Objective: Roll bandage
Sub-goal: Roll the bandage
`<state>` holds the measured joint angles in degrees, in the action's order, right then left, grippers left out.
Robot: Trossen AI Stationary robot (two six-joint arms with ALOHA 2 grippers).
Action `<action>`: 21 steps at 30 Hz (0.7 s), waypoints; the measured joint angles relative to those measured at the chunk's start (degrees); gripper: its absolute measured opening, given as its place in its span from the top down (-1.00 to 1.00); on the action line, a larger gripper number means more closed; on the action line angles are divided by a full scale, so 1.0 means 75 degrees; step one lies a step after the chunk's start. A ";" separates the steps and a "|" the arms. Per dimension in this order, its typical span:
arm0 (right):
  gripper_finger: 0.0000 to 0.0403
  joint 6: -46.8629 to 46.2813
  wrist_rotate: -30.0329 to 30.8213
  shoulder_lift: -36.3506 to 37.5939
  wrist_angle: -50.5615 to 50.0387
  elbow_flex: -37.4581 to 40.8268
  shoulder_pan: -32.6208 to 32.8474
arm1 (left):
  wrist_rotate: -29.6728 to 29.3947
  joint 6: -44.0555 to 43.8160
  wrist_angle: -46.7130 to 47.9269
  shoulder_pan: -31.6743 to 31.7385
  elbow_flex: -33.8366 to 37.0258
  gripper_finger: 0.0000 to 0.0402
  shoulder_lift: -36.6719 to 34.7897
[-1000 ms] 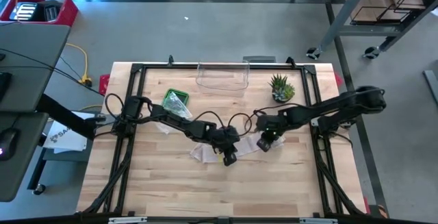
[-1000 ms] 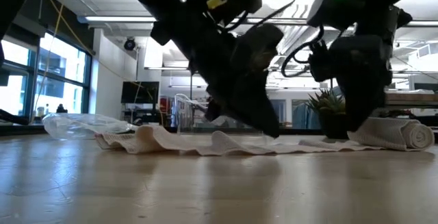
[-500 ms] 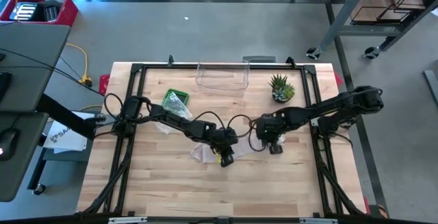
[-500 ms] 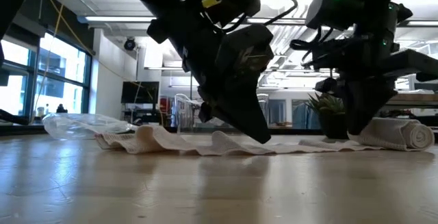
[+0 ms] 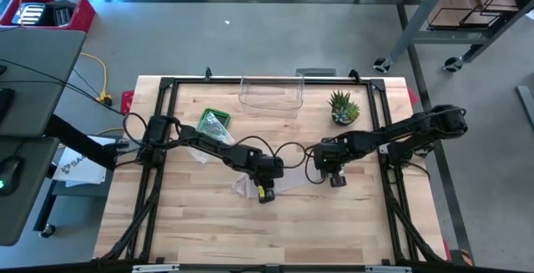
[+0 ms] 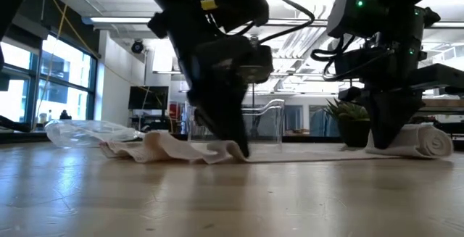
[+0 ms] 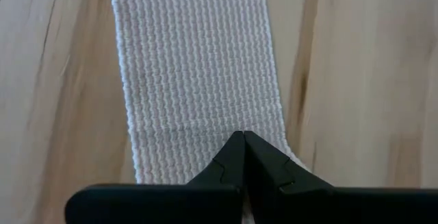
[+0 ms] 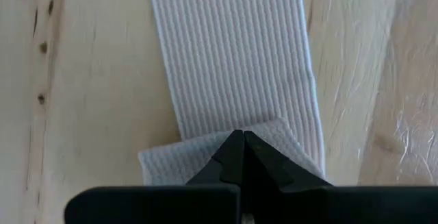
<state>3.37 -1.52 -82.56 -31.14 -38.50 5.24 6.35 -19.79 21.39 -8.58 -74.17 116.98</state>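
Both pincers are closed tight and pressing down on the bandage point(image 5: 288, 181), which lies stretched across the middle of the counter point(image 5: 192, 231). Left pincer point(image 7: 243, 138) pins the flat strip, right pincer point(image 8: 243, 136) sits on the rolled end.

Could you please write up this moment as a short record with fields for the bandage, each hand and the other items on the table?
bandage: white strip lying along the table, rolled part at the right hand's end
left hand: shut, tips pressing on the strip
right hand: shut, tips on the rolled end
other items: potted plant, clear container, green tray
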 joint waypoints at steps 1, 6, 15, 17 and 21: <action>1.00 -0.0054 0.0002 0.0000 -0.0005 0.0000 0.0003 | 0.0003 0.0182 0.0225 0.0000 0.0000 1.00 -0.0030; 1.00 -0.0274 0.0009 0.0000 0.0019 -0.0003 0.0003 | -0.0123 0.0934 0.1028 0.0017 0.0007 1.00 -0.0237; 1.00 -0.0671 0.0009 0.0003 0.0024 -0.0003 0.0005 | -0.0250 0.2145 0.1740 0.0307 0.0026 1.00 -0.0456; 1.00 -0.0810 0.0007 0.0003 0.0065 -0.0003 0.0005 | -0.0240 0.2297 0.1847 0.0388 0.0026 1.00 -0.0459; 1.00 -0.0850 0.0006 0.0003 0.0197 -0.0071 0.0005 | -0.0236 0.2314 0.1756 0.0463 0.0026 1.00 -0.0462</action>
<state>-3.01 -1.48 -82.54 -29.66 -39.03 5.28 4.58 -2.44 34.55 -5.10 -73.97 113.51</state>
